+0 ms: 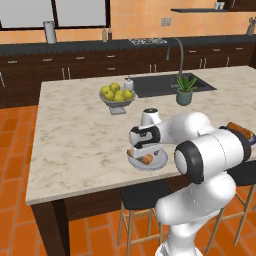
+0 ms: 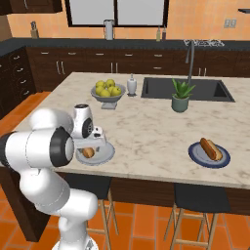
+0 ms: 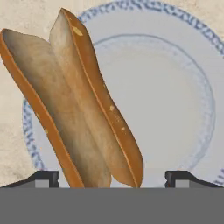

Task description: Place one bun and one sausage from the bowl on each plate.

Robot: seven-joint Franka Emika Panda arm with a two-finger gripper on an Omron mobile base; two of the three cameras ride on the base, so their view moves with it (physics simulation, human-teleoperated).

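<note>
The gripper [image 3: 111,178] hung low over the near plate [image 3: 175,87], its two dark fingertips [image 3: 43,178] set wide apart with a split bun [image 3: 74,105] lying between them and touching neither; the bun lay on the plate, long, tan-crusted and pale inside, its halves spread open; the plate was flat and round, pale in the centre with a speckled blue rim. In the base views the white hand [image 1: 145,142] covered much of that plate [image 1: 159,161], which sat near the front edge of the veined marble island [image 1: 75,135]. Well apart to the robot's right lay the second plate [image 2: 209,155], bearing a bun with a sausage [image 2: 211,148]; farther back stood a footed bowl of yellow-green fruit [image 2: 108,91], a white dispenser [image 2: 131,85], a potted plant [image 2: 180,96] and the dark sink [image 2: 161,88].
</note>
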